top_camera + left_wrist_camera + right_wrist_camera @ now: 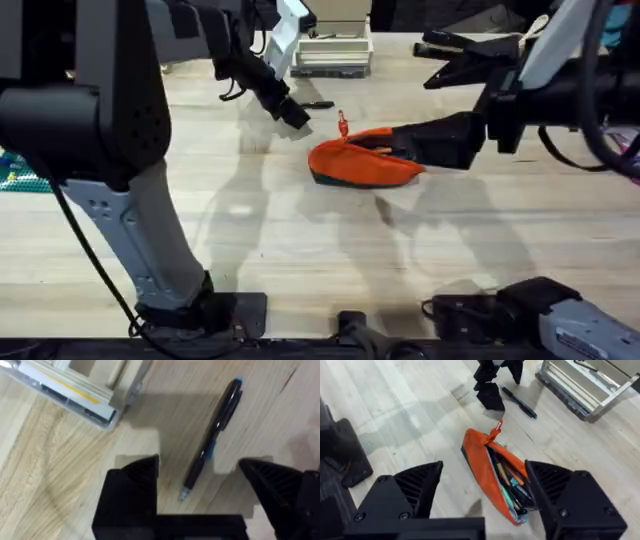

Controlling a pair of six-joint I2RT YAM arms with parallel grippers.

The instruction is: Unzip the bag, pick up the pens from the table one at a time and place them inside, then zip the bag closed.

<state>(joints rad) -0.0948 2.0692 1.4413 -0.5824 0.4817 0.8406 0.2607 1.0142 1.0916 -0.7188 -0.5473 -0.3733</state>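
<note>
The bag (365,160) lies unzipped at the centre of the table (300,240), pens visible inside. One black pen (212,440) lies at its 11 o'clock. The left gripper (200,477) hovers above this pen, fingers apart. The right gripper (482,490), at 3 o'clock, is spread high above the bag's right side.

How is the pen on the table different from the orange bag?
The pen is thin, black and stiff; the bag is fat, orange and soft. The pen lies alone between the left hand's open fingers; the bag is unzipped with pens inside. Both rest on the table.
</note>
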